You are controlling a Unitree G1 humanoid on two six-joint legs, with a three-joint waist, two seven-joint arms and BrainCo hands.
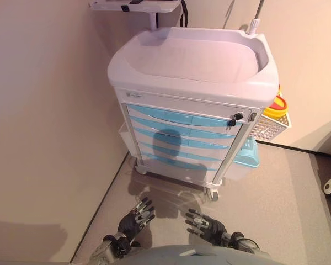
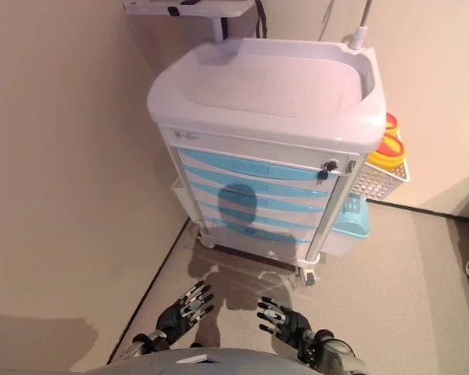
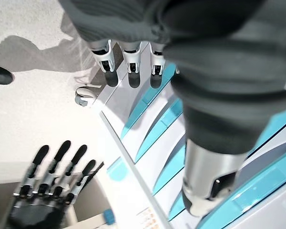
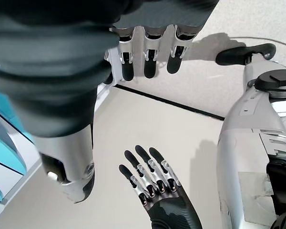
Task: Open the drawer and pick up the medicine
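here, as seen from the head:
cart: a white cart (image 1: 193, 61) is set against the wall, its top a bare tray.
drawers: the blue drawers (image 1: 179, 135) are stacked down the front, all seen pushed in; a lock (image 1: 238, 116) is fitted at the upper right.
medicine: not seen anywhere; where it lies cannot be told.
side basket: a wire basket (image 1: 270, 127) is hung on the cart's right side, with yellow and red containers (image 1: 277, 106) in it.
left hand: the left hand (image 1: 137, 216) is held low before the cart, fingers straight and spread, nothing held.
right hand: the right hand (image 1: 207, 226) is held beside it, apart from the cart, fingers likewise straight, nothing held.
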